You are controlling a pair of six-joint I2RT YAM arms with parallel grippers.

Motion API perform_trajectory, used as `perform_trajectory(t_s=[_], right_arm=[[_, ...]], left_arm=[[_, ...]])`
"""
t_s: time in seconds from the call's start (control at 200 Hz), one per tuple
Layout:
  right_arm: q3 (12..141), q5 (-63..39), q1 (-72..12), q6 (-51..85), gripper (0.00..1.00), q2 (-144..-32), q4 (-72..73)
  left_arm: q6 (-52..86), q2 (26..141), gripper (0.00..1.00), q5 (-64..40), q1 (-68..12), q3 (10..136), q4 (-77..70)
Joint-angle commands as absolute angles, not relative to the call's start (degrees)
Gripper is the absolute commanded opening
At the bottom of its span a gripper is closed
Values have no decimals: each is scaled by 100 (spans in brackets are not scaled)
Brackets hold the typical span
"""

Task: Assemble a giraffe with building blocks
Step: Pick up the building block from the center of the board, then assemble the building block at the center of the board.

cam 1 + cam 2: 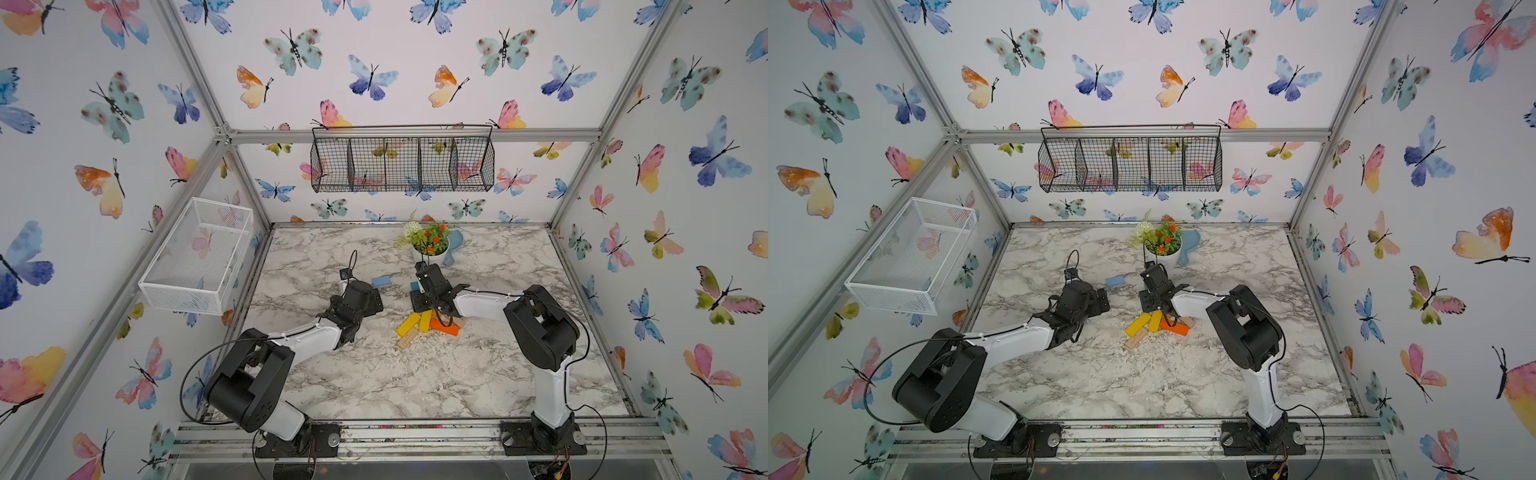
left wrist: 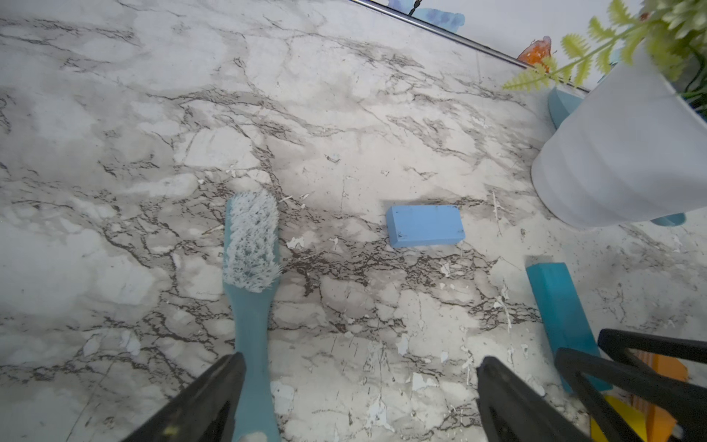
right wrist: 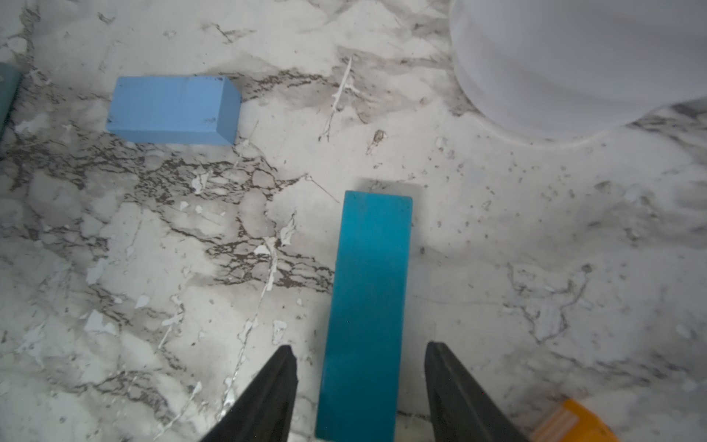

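A teal block point(image 3: 369, 298) lies flat on the marble table between the jaws of my right gripper point(image 3: 361, 356). The jaws straddle its near end with a narrow gap on each side, so the gripper is open. A light-blue block point(image 3: 168, 109) lies apart from it, and shows in both top views point(image 1: 381, 281) point(image 1: 1115, 281). Nearer the front, two yellow blocks point(image 1: 408, 324) point(image 1: 425, 321), an orange block point(image 1: 444, 327) and a plain-wood block point(image 1: 406, 340) lie in a loose pile. My left gripper point(image 2: 359, 361) stands wide open over bare table, holding nothing. No giraffe shape is laid out.
A pale-teal brush point(image 2: 250, 245) lies with its handle beside one left finger. A white flower pot point(image 1: 430, 251) stands just behind the blocks, with a blue dustpan point(image 1: 454, 245) behind it. A black wire basket point(image 1: 402, 164) and a white one point(image 1: 199, 253) hang on the walls.
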State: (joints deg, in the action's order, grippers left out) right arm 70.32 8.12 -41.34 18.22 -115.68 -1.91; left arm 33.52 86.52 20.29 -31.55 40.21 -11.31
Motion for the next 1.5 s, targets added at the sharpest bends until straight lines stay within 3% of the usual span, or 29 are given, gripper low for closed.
perform_trajectory(t_s=[0.0,0.17,0.34,0.546,0.686,0.956,1.497], right_arm=[[7254,897,-4195,1749,50,-11779,-438],[7422,1029,-4239,1796,31,-11950,-628],[7453,1064,-4293,1942,22,-11820,-719],[7651,929,-4333,2519,21,-11654,-753],[7936,826,-4376,2788,21,-11837,-799],[8739,825,-4498,2796,20,-12419,-970],[9466,1028,-4554,2742,20,-13051,-1249]], left_arm=[[3370,8728,97,2162,-3138,4123,-1011],[3297,8711,97,2171,-3138,4151,-994],[3286,8717,97,2190,-3138,4166,-954],[3582,8564,98,2577,-3113,4063,-868],[3750,8438,98,2212,-2920,3820,-1141],[4219,8597,98,2841,-2846,4070,-477],[4245,8732,98,2789,-2769,4153,-400]])
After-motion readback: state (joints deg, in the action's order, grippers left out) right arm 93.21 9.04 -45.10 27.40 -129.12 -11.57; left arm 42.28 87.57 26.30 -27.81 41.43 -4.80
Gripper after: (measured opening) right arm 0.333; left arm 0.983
